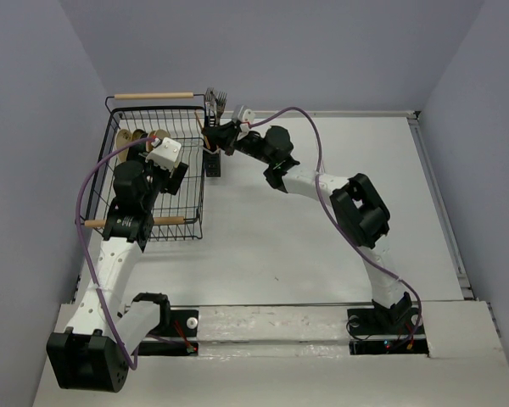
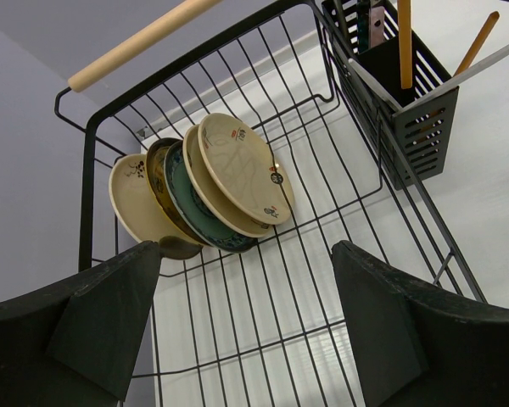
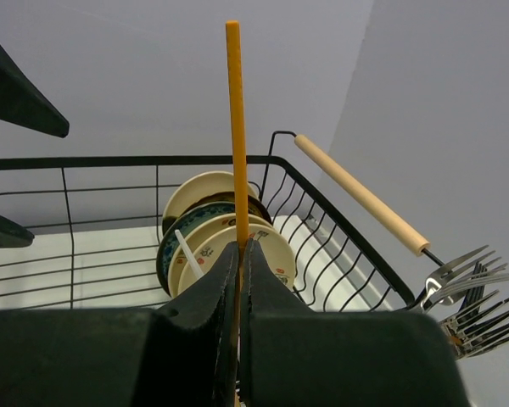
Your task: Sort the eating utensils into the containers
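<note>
While the top view was too coarse to show its jaws, the right gripper (image 1: pixel 218 136) sat at the far right corner of the wire dish rack (image 1: pixel 127 127). The slotted caddy (image 1: pixel 212 164) lay just nearer along the wall and the forks (image 1: pixel 217 99) just beyond. The left gripper (image 1: pixel 175 174) hung over the rack.

In the left wrist view, the left gripper (image 2: pixel 246 339) was spread wide and empty above the plates (image 2: pixel 237 178). The caddy (image 2: pixel 411 119) lay up and right, outside the wire, with three chopsticks (image 2: pixel 405 38) standing in it.

In the right wrist view, the right gripper (image 3: pixel 238 254) was clamped on an orange chopstick (image 3: pixel 232 119), its long axis upright and across the fingers. Its lower end and the caddy were hidden, so alignment could not be judged.
</note>
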Motion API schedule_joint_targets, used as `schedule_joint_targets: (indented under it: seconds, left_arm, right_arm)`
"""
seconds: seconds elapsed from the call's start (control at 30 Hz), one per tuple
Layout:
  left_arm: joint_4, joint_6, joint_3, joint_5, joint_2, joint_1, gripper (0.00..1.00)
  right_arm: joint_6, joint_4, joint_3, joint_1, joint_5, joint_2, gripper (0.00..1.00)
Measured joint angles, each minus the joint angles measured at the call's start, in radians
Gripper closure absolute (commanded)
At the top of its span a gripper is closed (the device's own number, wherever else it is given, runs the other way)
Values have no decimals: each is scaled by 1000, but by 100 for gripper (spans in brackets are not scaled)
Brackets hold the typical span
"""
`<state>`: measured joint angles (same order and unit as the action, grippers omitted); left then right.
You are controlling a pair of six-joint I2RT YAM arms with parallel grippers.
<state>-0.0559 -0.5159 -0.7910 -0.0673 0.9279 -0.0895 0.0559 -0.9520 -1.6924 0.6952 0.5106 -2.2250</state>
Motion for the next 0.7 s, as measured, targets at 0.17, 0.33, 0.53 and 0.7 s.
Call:
schedule_joint_targets:
  seconds: [0.17,0.33,0.53,0.7]
  left_arm:
    - [0,0,0,0,0,0,4]
    - [0,0,0,0,0,0,5]
    - [0,0,0,0,0,0,5]
    - [0,0,0,0,0,0,4]
  right_arm:
    - [6,-15,3,0,-6,-3,92]
    - [29,-48,7,0,-15,-3,76]
    - [45,-63,8,0,-17,-3,70]
    - [53,-65,22,0,-17,-3,74]
